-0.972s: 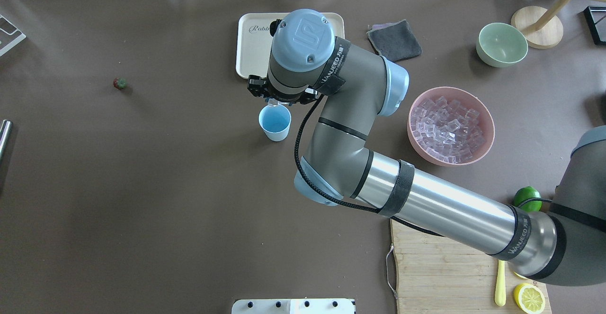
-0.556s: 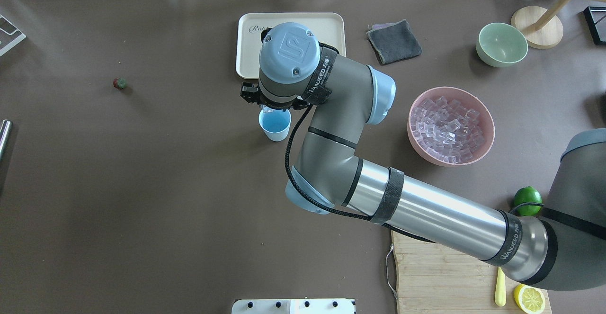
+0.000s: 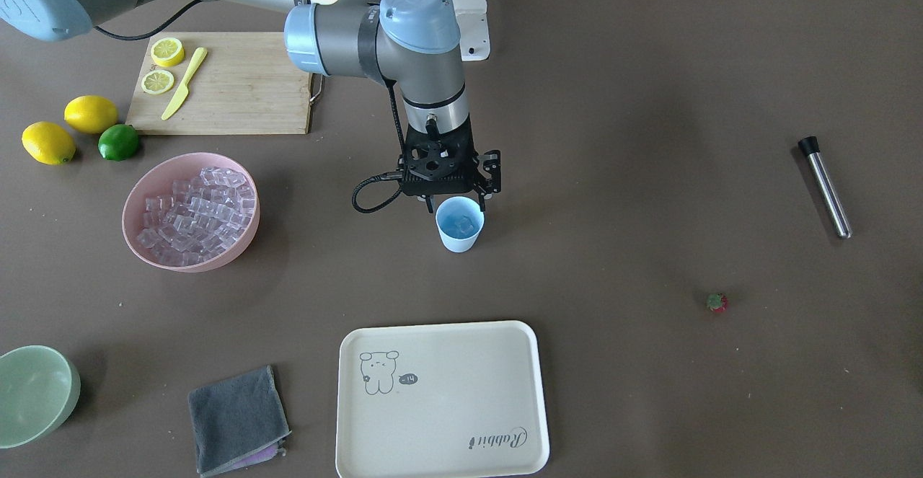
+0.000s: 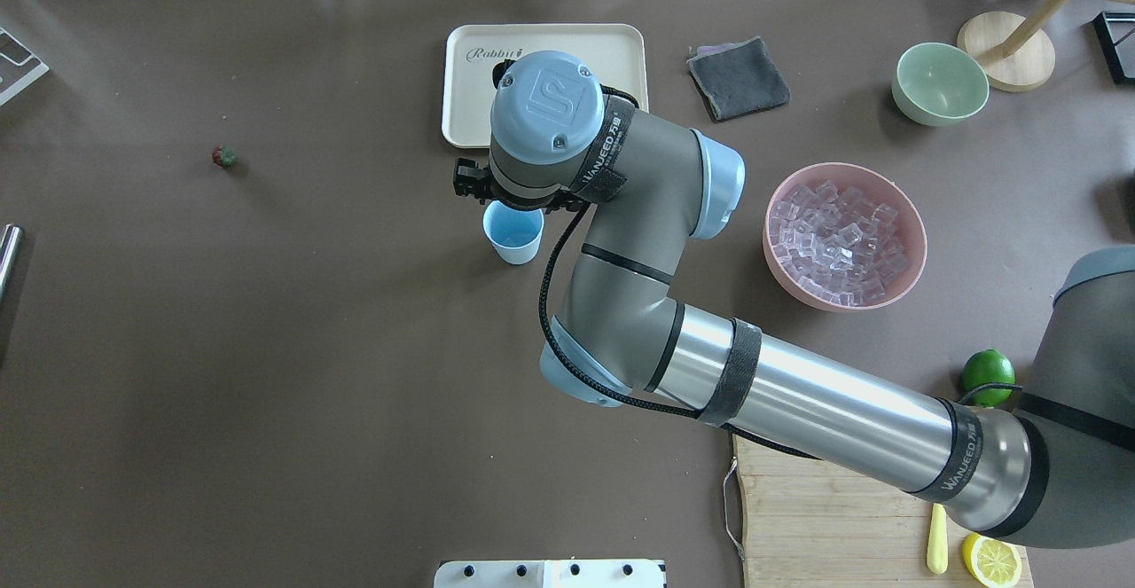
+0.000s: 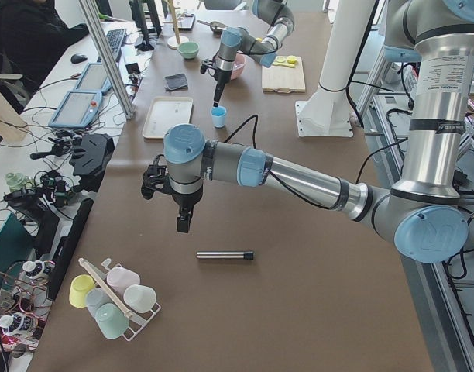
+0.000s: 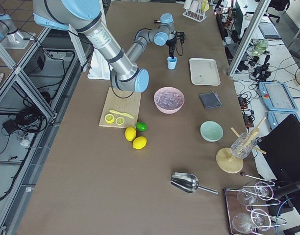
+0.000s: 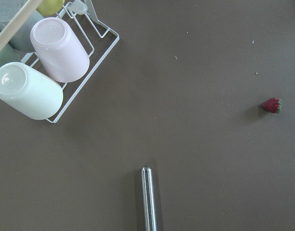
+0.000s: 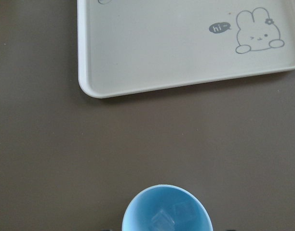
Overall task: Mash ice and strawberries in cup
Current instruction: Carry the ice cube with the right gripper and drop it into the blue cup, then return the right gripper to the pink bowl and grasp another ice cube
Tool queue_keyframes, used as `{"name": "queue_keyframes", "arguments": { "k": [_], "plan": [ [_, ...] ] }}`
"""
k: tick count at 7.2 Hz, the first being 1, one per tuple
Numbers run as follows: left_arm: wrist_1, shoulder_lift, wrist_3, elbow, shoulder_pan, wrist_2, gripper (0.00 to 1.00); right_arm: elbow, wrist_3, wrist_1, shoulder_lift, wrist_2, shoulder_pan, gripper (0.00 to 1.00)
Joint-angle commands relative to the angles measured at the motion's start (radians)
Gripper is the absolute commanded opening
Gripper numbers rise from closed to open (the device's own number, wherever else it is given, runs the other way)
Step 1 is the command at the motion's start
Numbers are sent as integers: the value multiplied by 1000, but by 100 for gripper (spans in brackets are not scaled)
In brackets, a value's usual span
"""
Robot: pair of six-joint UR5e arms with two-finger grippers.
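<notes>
The light-blue cup (image 3: 459,237) stands mid-table with clear ice cubes (image 8: 167,217) in its bottom. My right gripper (image 3: 452,199) hangs just above the cup's rim, open, with nothing between its fingers. More ice (image 3: 196,213) fills the pink bowl (image 4: 773,246) to the right arm's side. The small red strawberry (image 4: 224,156) lies alone on the table far from the cup, also in the left wrist view (image 7: 272,105). My left gripper (image 5: 183,222) hovers over the table near it; I cannot tell whether it is open or shut.
A metal muddler (image 3: 826,186) lies near the left arm. A cream tray (image 4: 461,118) sits just beyond the cup, with a grey cloth (image 4: 739,77) and green bowl (image 4: 940,82) further right. A cutting board (image 3: 231,96), lemons and a lime (image 3: 118,142) are near the robot. A cup rack (image 7: 51,72) stands by the left gripper.
The right wrist moved only slightly over the cup. The ice cube seen at its fingertips a second ago is gone from there, and cubes now lie inside the cup.
</notes>
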Motion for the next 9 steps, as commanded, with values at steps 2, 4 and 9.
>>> {"name": "queue_keyframes", "arguments": {
  "k": [2, 4, 9],
  "plan": [
    [0, -1, -2, 0, 1, 0, 99, 151, -161, -7, -157, 27, 36, 86],
    [0, 2, -3, -4, -1, -2, 99, 364, -317, -15, -401, 207, 183, 86],
    [0, 9, -3, -15, -2, -2, 99, 534, -552, -4, -795, 248, 274, 86]
  ]
}}
